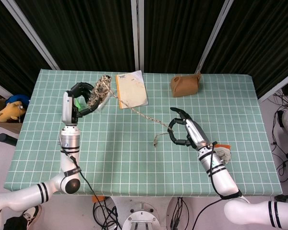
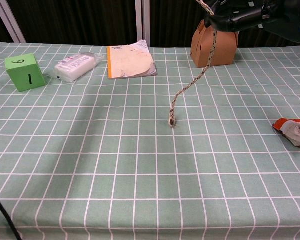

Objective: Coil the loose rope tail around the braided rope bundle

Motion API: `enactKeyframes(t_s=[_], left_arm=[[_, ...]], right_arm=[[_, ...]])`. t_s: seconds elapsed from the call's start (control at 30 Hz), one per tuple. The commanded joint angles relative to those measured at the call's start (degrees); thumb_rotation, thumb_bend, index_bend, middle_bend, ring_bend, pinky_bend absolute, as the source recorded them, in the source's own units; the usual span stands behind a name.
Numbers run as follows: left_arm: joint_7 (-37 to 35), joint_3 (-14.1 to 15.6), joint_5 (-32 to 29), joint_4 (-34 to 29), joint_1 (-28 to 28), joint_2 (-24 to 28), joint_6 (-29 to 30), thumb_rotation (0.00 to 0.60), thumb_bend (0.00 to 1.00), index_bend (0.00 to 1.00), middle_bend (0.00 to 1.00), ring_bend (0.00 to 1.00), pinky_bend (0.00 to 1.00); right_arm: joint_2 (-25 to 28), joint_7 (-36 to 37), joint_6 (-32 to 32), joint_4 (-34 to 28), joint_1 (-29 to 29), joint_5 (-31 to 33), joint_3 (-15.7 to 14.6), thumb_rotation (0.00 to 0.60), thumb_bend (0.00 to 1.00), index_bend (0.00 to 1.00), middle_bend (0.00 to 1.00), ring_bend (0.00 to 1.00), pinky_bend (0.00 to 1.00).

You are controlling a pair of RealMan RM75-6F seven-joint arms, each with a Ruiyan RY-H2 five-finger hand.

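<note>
My left hand [image 1: 80, 99] is raised over the table's far left and grips the braided rope bundle [image 1: 99, 90]. The chest view does not show this hand. The loose rope tail [image 1: 140, 113] runs taut from the bundle down to my right hand [image 1: 184, 132], whose curled fingers hold it. In the chest view the right hand [image 2: 240, 17] sits at the top edge. From it the rope tail [image 2: 197, 80] hangs in a curve. Its frayed end [image 2: 172, 121] reaches the tablecloth.
A green cube [image 2: 25, 72] and a white packet [image 2: 75, 66] lie at the far left. A notebook with paper [image 1: 131, 89] lies at the back middle and a brown paper box [image 1: 185, 85] at the back right. An orange wrapper [image 2: 295, 131] lies at the right edge.
</note>
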Motion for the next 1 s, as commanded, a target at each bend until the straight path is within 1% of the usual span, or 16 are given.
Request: enactKeyframes(t_s=[0.03, 0.27, 0.37, 0.5, 0.63, 0.7, 0.8, 0.9, 1.0], left_arm=[[-9.66, 3.02, 4.91, -4.60, 1.73, 5.39, -3.92, 0.600, 0.38, 0.75, 0.75, 0.69, 0.75], [-21.44, 6.40, 8.54, -7.56, 1.38, 10.60, -9.46, 0.600, 0.38, 0.75, 0.75, 0.69, 0.76], [-26.48, 8.13, 11.02, -7.43, 0.62, 12.46, -11.56, 0.600, 0.38, 0.75, 0.75, 0.69, 0.76], [-34.20, 10.95, 15.42, -6.35, -0.96, 15.29, -14.19, 0.600, 0.38, 0.76, 0.76, 0.69, 0.76], [-38.12, 13.89, 19.50, -4.31, -2.93, 17.11, -15.97, 0.600, 0.38, 0.76, 0.76, 0.70, 0.76], [-39.34, 15.38, 20.94, -3.38, -4.09, 17.66, -17.08, 0.600, 0.38, 0.76, 0.77, 0.70, 0.76], [-39.01, 17.11, 22.03, -2.27, -5.64, 17.88, -18.83, 0.600, 0.38, 0.76, 0.77, 0.70, 0.76], [-35.84, 18.25, 21.62, -1.60, -7.07, 17.32, -20.63, 0.600, 0.38, 0.76, 0.77, 0.70, 0.77], [-32.10, 18.56, 20.12, -1.86, -7.91, 16.52, -21.79, 0.600, 0.38, 0.76, 0.77, 0.71, 0.77]], right_arm=[[-0.36, 0.41, -0.74, 0.88, 0.44, 0.41, 0.70, 0.600, 0.55, 0.82, 0.10, 0.00, 0.00], [-1.06, 0.47, -2.79, 2.88, 1.91, 1.57, 2.19, 0.600, 0.56, 0.83, 0.10, 0.00, 0.00], [-1.34, 0.31, -3.85, 3.94, 2.87, 2.54, 2.99, 0.600, 0.56, 0.84, 0.10, 0.00, 0.00], [-1.22, -0.25, -5.54, 5.53, 4.76, 5.18, 4.77, 0.600, 0.55, 0.84, 0.10, 0.00, 0.00], [-0.24, -0.98, -7.72, 6.79, 7.15, 8.83, 7.02, 0.600, 0.55, 0.85, 0.10, 0.00, 0.00], [0.50, -1.79, -9.00, 7.36, 8.83, 11.15, 8.29, 0.600, 0.55, 0.85, 0.10, 0.00, 0.00], [1.45, -3.49, -10.28, 7.87, 11.17, 14.14, 9.43, 0.600, 0.55, 0.85, 0.10, 0.00, 0.00], [2.28, -5.95, -10.77, 8.00, 13.94, 17.78, 10.18, 0.600, 0.55, 0.85, 0.10, 0.00, 0.00], [2.76, -8.47, -10.09, 7.33, 16.06, 20.19, 10.21, 0.600, 0.55, 0.86, 0.10, 0.00, 0.00]])
